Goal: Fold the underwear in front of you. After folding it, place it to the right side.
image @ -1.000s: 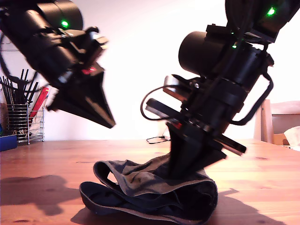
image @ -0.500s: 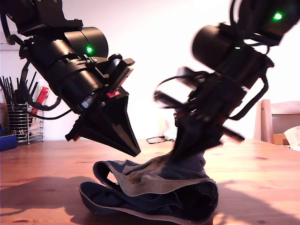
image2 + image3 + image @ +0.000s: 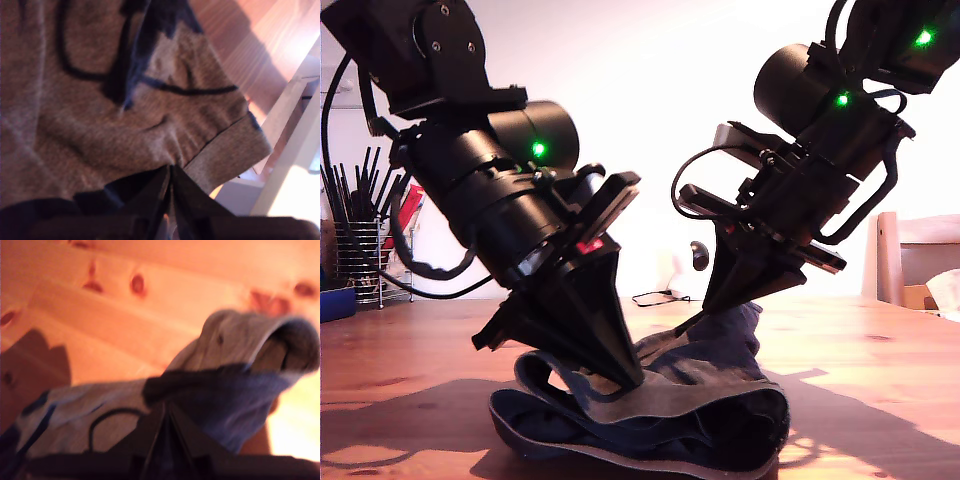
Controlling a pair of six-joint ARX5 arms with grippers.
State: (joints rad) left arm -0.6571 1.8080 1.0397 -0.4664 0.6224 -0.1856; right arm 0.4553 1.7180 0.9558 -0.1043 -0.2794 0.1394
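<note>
Wooden table (image 3: pixel 880 400) is bearing the underwear (image 3: pixel 650 415), centre-bottom; my first gripper (image 3: pixel 632 380) and my second gripper (image 3: pixel 705 310) are pinching its cloth, clenched. Lifting both evenly would keep the fold tidy.

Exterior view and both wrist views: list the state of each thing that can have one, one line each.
underwear: bunched in a loose fold, one end lifted.
my first pincer: shut, tip down on the underwear.
my second pincer: shut on the underwear, holding its end up.
</note>
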